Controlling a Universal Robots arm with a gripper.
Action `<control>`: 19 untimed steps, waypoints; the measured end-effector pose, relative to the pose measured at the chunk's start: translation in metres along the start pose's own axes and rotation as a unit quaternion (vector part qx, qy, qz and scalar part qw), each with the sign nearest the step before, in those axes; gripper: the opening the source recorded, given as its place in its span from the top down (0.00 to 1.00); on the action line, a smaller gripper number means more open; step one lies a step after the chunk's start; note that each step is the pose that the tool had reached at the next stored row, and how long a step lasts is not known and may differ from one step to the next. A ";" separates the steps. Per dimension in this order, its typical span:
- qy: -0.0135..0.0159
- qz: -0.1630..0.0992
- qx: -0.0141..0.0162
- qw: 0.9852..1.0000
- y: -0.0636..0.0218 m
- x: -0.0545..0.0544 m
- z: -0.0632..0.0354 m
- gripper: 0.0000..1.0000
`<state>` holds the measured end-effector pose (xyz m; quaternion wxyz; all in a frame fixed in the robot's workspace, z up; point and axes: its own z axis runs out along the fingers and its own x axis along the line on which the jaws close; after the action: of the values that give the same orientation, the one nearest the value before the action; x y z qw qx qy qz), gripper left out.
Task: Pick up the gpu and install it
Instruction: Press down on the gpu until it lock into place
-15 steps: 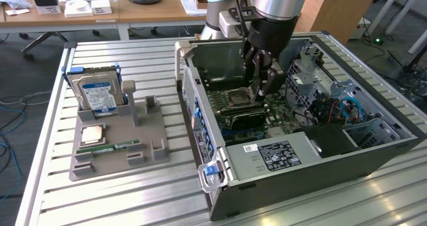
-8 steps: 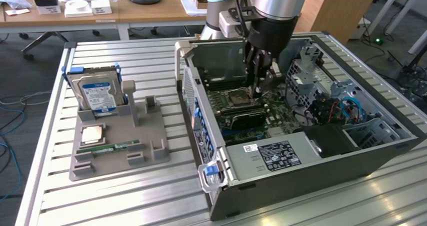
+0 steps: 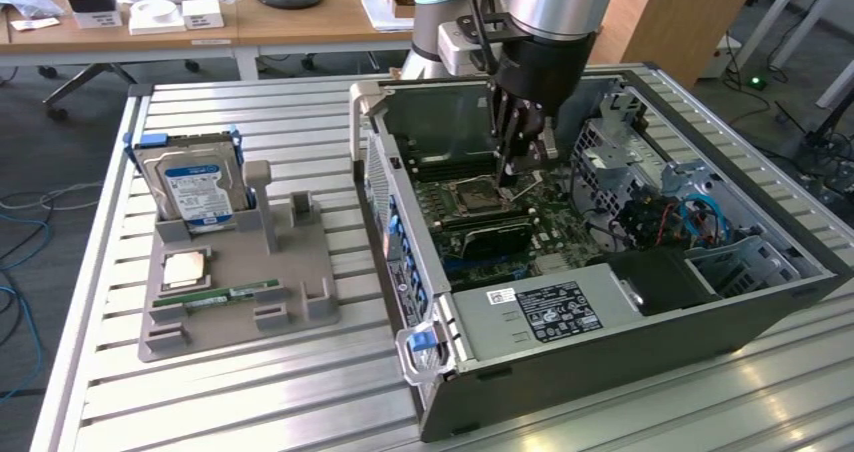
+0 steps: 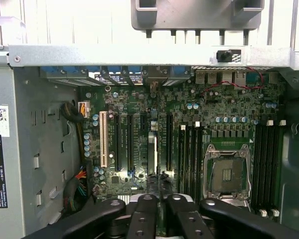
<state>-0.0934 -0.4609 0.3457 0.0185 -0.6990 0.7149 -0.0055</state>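
While the black two-finger gripper (image 4: 158, 199) hangs low inside the open grey metal computer case (image 3: 747, 302), its jaws are narrow, above the green, black-coolered gpu (image 4: 153, 154), which stands edge-on in a motherboard slot, probably for seating; a pinch can't be confirmed.

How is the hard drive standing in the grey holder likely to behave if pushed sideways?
The hard drive looks like a rigid metal box, probably heavy for its size. Standing on edge, it may tip, though the grey holder has posts flanking it.
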 end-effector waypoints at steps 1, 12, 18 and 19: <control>0.000 0.000 0.000 1.000 0.0000 0.000 0.0000 0.86; 0.000 0.000 0.000 1.000 0.0001 0.000 0.0003 0.89; 0.000 0.001 0.000 1.000 0.0004 0.000 0.0016 0.89; 0.000 0.001 0.000 1.000 0.0005 0.000 0.0016 0.89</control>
<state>-0.0938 -0.4608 0.3440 0.0185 -0.6986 0.7153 -0.0055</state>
